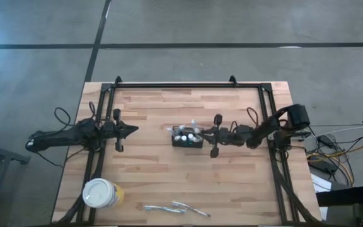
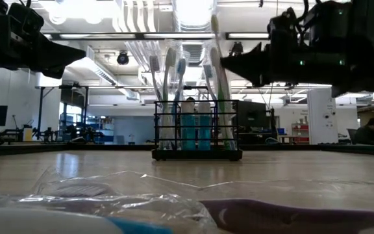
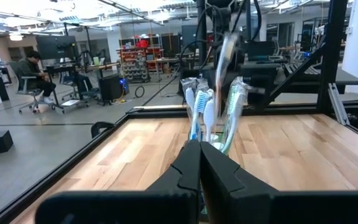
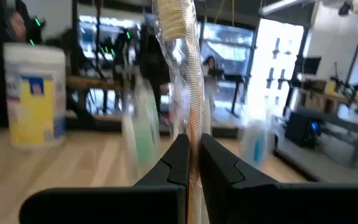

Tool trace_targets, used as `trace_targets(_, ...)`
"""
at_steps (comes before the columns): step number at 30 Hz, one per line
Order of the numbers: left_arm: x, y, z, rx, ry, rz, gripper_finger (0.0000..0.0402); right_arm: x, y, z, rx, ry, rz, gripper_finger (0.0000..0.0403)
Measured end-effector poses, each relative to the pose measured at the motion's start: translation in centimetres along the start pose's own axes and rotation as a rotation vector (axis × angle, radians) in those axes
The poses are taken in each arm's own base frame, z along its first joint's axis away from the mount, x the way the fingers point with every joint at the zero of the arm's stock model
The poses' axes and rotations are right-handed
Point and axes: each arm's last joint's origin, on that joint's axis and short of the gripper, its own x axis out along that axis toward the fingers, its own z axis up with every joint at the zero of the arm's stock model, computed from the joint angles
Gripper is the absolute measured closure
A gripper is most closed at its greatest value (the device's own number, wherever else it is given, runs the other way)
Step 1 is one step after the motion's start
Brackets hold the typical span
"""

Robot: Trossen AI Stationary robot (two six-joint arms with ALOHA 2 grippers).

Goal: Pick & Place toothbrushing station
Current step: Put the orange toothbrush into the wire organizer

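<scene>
The right gripper (image 1: 201, 133), at frame centre in the high view, is pinched shut on a wrapped toothbrush (image 4: 178, 37) right beside the black mesh caddy (image 1: 188, 139), which holds upright brushes. The left gripper (image 1: 135, 129), centre-left, is closed and empty. One white tub (image 1: 101, 193) sits lower left and two loose wrapped brushes (image 1: 175, 207) lie bottom centre; only the low view shows the caddy's blue tubes (image 2: 195, 130).

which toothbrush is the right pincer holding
The plastic-wrapped toothbrush standing between the shut right pincer, just above the black caddy; two other wrapped toothbrushes lie near the table's front edge.
</scene>
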Motion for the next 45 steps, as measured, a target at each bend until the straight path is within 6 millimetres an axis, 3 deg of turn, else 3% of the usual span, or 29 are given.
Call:
trace_targets(9, 0.0, 0.0, 0.0, -0.002, -0.002, 0.013, 0.0394, 1.1, 0.4, -1.7, -0.020, 0.047, -0.002, 0.0390)
trace_targets(29, 0.0, 0.0, 0.0, -0.015, -0.002, 0.013, 0.0394, 0.7, 0.2, -2.1, 0.032, 0.072, -0.050, 0.0388)
trace_targets(45, 0.0, 0.0, 0.1, -0.031, -0.006, 0.013, 0.0394, 0.7, -0.2, -0.7, 0.116, 0.021, -0.090, 0.0257)
